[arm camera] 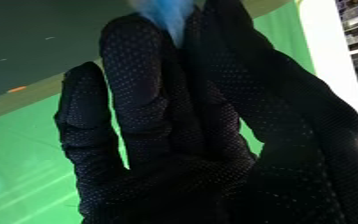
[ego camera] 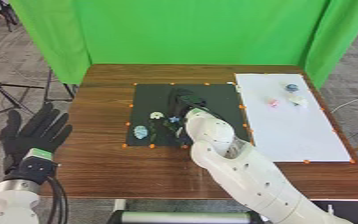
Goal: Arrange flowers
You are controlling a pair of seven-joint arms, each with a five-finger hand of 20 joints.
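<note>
In the head view my right hand (ego camera: 188,101) is over the black mat (ego camera: 220,90). In the right wrist view, a light blue flower (arm camera: 165,12) is just past the fingertips of my partly open right hand (arm camera: 184,125). Near the wrist, a small blue flower (ego camera: 175,119) lies on the mat beside a whitish flower (ego camera: 156,115) with a dark stem. Closer to the mat's front left corner is a pale blue flower (ego camera: 141,132). My left hand (ego camera: 35,136) stays off the table's left side, its fingers straight and spread.
A white board (ego camera: 291,137) covers the table's right part. Toward its far end lie a grey-blue flower (ego camera: 292,87), a pink flower (ego camera: 273,102) and a white flower (ego camera: 298,100). Orange markers line the mat and board. A green curtain (ego camera: 193,35) hangs behind the table.
</note>
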